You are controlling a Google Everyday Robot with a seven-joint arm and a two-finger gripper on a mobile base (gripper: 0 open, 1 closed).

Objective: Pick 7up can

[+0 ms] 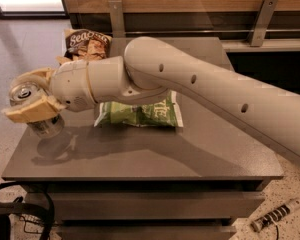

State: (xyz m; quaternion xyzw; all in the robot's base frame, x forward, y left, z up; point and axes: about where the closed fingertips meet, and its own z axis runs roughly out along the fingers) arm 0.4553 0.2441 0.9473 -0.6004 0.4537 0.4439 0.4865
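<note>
Silver 7up can is held raised well left of the green bag, at the table's left edge, slightly tilted, pull-tab top up. Gripper is at that same spot left of the bag, its two tan fingers pinching the can's upper body from either side; the base is clear of the tabletop. Judgement: grasp looks made, so the lift is the step in hand. Raise straight up and slowly with a steady squeeze, since a high grip on a tilted can may let it swing or slip.
</note>
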